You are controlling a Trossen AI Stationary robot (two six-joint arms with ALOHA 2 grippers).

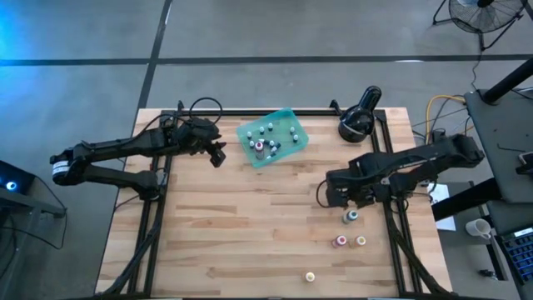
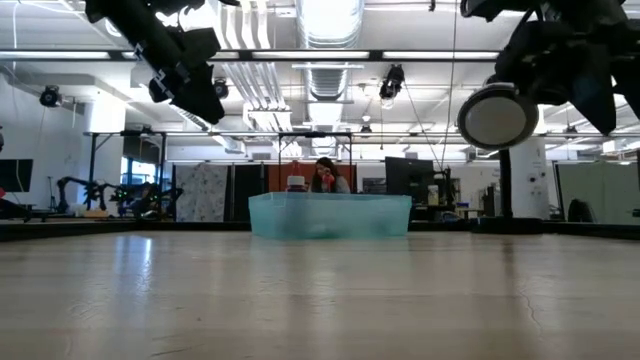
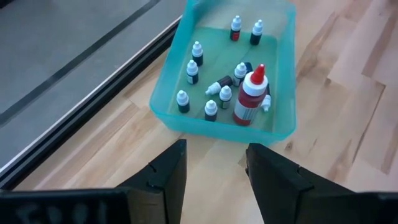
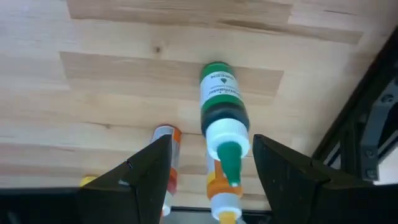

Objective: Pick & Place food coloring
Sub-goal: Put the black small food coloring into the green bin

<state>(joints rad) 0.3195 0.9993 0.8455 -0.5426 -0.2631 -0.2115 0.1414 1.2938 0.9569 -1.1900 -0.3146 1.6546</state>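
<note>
The butcher-block table [image 1: 250, 225] carries a teal tray [image 3: 283, 121] of small food coloring bottles [image 3: 211, 109], seen just ahead of the parted, empty left gripper [image 3: 214, 180]. A green-labelled bottle [image 4: 222, 106] is seen between the right gripper's [image 4: 211, 165] spread fingers, near the table's right edge; open board lies leftward.

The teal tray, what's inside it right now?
Inside the tray stand and lie about ten small white-capped bottles, plus one taller red bottle with a red tip. The tall one may cover something behind it. Nothing is in the left fingers, which are open.
</note>
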